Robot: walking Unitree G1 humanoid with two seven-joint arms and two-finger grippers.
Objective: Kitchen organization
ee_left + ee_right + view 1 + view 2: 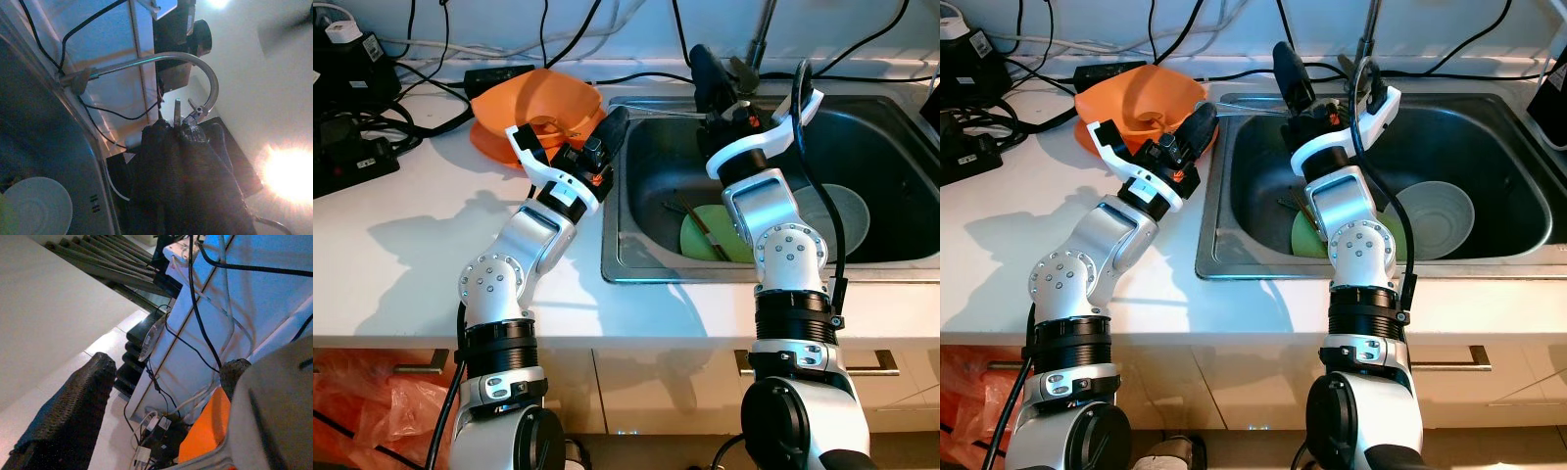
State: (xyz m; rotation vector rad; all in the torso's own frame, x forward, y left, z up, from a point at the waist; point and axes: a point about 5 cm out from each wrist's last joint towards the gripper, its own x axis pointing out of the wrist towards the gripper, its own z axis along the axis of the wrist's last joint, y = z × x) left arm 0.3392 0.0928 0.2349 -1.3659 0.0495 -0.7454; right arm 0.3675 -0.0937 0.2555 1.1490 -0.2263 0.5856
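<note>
My left gripper (615, 125) is over the left rim of the steel sink (636, 266), beside an orange bowl (543, 106) on the white counter. Its fingers (186, 166) are pressed together, shut. A thin shiny rod (1244, 110) runs from their tips across the sink's back corner; I cannot tell if it is held. My right gripper (703, 69) is raised over the sink's back edge, pointing at the wall, open with the grey head of a utensil between its fingers (68, 411). In the basin lie a green plate (700, 235) with dark chopsticks (693, 217) and a pale grey plate (850, 220).
The tap (764, 39) rises behind the sink, close to my right gripper. Black cables and a power strip (347, 157) crowd the counter's back left. Bare counter lies in front of the orange bowl. Drawers with handles (421, 362) sit below.
</note>
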